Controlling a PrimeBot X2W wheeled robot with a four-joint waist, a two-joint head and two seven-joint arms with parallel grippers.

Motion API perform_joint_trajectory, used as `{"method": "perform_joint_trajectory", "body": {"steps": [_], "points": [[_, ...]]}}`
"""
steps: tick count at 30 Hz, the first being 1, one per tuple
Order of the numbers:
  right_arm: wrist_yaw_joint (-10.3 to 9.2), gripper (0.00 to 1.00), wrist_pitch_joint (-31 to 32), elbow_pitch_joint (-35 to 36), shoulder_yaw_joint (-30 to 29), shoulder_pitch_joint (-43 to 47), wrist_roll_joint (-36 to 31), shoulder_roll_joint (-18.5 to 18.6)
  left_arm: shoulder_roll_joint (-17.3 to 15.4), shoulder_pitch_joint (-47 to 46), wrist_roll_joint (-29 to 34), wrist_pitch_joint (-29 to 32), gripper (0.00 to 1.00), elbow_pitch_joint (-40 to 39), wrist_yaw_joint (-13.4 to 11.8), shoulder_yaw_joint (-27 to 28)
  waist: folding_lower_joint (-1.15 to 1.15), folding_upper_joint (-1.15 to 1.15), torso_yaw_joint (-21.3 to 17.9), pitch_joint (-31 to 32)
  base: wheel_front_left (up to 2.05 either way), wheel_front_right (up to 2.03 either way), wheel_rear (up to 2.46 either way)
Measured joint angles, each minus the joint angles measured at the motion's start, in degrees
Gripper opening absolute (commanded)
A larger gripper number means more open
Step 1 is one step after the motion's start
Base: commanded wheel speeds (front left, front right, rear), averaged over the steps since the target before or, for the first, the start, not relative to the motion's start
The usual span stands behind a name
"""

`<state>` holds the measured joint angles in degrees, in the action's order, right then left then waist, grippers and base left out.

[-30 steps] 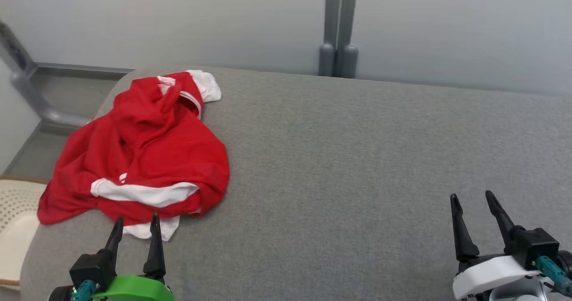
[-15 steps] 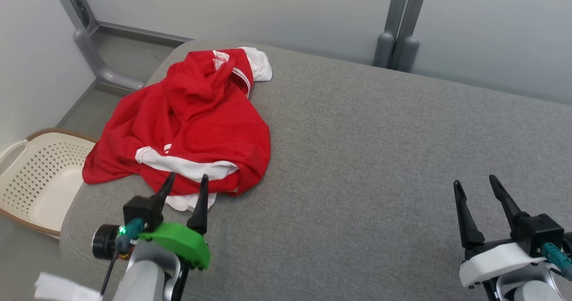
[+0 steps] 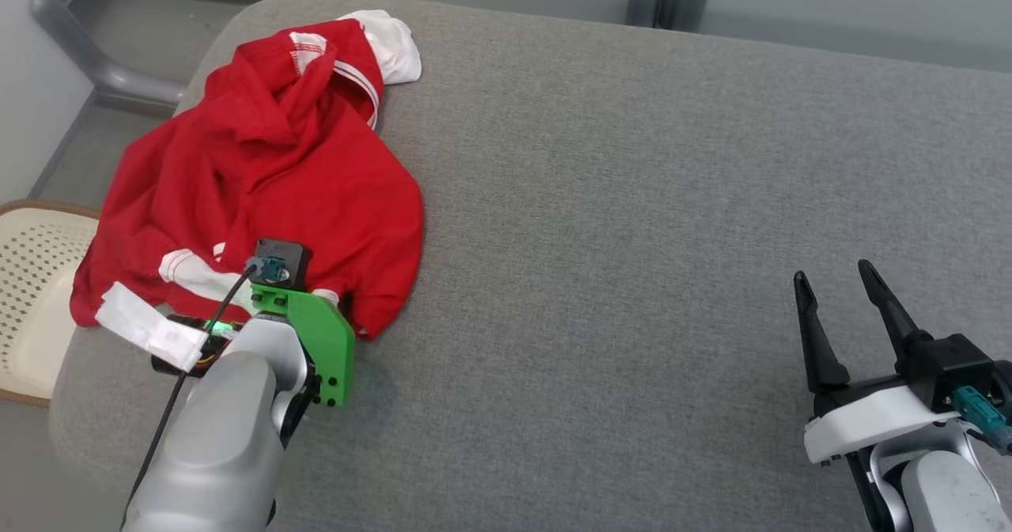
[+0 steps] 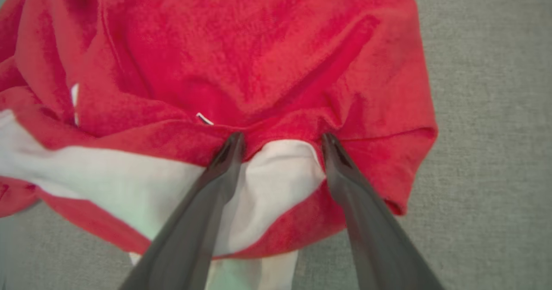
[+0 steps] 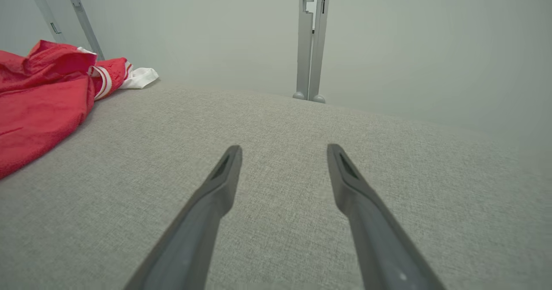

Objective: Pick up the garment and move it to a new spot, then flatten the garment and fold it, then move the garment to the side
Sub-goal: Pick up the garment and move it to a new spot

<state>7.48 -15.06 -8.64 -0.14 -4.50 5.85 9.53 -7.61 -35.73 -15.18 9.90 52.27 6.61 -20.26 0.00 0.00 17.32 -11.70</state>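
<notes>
A crumpled red garment [image 3: 261,168] with white panels lies at the far left of the grey cushion. My left arm's green wrist mount [image 3: 308,334] hangs over the garment's near edge and hides the fingers in the head view. In the left wrist view my left gripper [image 4: 282,137] is open, with both fingertips pressed against the garment [image 4: 258,57] where a red fold meets a white panel [image 4: 280,169]. My right gripper [image 3: 832,273] stands open at the lower right, far from the garment. In its own view the right gripper [image 5: 283,148] holds nothing and the garment [image 5: 39,96] lies far off to the left.
A cream perforated basket [image 3: 32,295] sits on the floor beside the cushion's rounded left edge. A grey metal frame tube [image 3: 95,66] runs behind the far left corner. The grey cushion [image 3: 632,200] stretches wide to the right of the garment. A pale wall stands behind.
The head camera has shifted. My left arm has reached forward and tipped down, bringing its open fingers from just short of the garment onto its near edge. The right gripper has also moved, a little lower.
</notes>
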Motion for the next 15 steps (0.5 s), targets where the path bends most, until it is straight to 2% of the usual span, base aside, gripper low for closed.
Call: {"method": "perform_joint_trajectory", "body": {"steps": [7, 12, 15], "points": [[0.0, 1.0, 0.0, -0.6, -1.6, 0.8, 0.4, -1.5, -0.5, -1.2, -3.2, -1.3, 0.0, 1.0, 0.5, 0.0, 0.0, 0.0, -2.4, 0.3, 0.0, 0.0, 0.0], [0.0, 1.0, 0.0, -0.6, -3.4, 3.4, 0.6, -2.5, -0.6, -1.7, -4.2, -4.5, 0.0, -8.5, 0.7, -0.7, 0.0, 0.0, -2.4, 2.6, 0.0, 0.0, 0.0], [0.0, 1.0, 0.0, -0.5, -3.4, 3.9, 0.9, -3.4, 0.2, -2.1, -4.9, -4.3, 0.0, -17.8, 0.7, -2.5, 0.0, 0.0, -2.1, 4.1, 0.0, 0.0, 0.0]]}}
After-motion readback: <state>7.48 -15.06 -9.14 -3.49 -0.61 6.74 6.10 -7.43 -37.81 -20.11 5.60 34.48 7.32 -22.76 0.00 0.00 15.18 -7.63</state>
